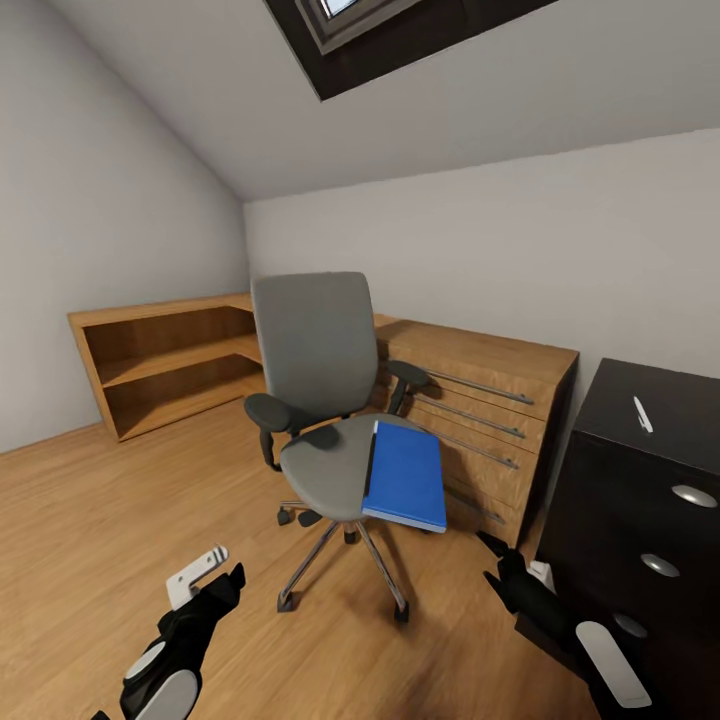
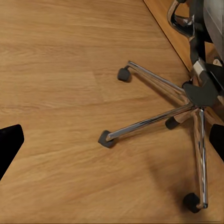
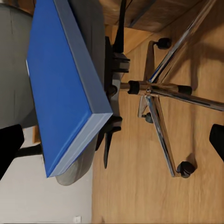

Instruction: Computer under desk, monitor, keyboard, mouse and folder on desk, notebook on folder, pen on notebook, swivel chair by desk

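The flat bright blue folder (image 1: 405, 476) lies on the grey swivel chair's (image 1: 318, 370) seat, overhanging its right edge; fetching it seems in hand, calling for the spread right gripper (image 1: 500, 565) to reach it.

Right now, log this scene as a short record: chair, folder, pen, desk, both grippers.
swivel chair: on the wood floor, in front of the wooden dresser
folder: flat on the chair seat, one corner overhanging the edge
pen: lying on the desk top
desk: black drawer unit at right
left gripper: empty, low over the floor
right gripper: empty, near the folder
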Tool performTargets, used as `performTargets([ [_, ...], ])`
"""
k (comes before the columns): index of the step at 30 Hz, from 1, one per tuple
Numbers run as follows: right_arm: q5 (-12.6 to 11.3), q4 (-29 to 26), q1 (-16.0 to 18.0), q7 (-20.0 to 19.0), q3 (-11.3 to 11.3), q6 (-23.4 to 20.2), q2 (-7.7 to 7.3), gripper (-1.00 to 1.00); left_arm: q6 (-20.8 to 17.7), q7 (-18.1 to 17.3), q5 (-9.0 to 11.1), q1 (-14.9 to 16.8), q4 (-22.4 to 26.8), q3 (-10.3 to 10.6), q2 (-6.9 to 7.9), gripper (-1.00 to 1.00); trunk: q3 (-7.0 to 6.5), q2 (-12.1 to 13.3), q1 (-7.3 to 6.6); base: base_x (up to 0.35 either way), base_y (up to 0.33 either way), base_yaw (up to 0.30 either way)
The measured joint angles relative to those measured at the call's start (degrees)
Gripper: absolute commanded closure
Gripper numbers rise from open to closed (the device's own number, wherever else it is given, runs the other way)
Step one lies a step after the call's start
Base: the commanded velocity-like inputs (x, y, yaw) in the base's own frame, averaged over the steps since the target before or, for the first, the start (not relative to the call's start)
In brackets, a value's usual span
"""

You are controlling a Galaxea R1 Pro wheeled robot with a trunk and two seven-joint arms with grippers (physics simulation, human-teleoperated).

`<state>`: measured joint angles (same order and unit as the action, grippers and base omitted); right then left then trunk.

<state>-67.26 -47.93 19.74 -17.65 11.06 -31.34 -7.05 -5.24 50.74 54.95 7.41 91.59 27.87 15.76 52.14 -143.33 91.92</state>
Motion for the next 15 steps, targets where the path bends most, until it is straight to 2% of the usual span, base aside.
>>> performTargets([
  [3, -0.02, 0.01, 0.00, -0.56, -0.03, -0.05, 0.00, -1.00, 0.00, 0.03, -0.01, 0.00, 0.00, 0.20, 0.01, -1.00, 0.00, 0.00, -0.01, 0.086, 0.000, 0.000],
  [8, 0.02, 0.03, 0.00, -0.73, -0.10, -0.07, 0.00, -1.00, 0.00, 0.05, -0.02, 0.00, 0.00, 0.32, 0.01, -1.00, 0.00, 0.00, -0.02, 0.203, 0.000, 0.000],
  [15, 0.02, 0.14, 0.00, -0.74, -0.13, -0.07, 0.00, -1.00, 0.00, 0.05, -0.02, 0.00, 0.00, 0.34, 0.02, -1.00, 0.00, 0.00, 0.00, 0.055, 0.000, 0.000],
])
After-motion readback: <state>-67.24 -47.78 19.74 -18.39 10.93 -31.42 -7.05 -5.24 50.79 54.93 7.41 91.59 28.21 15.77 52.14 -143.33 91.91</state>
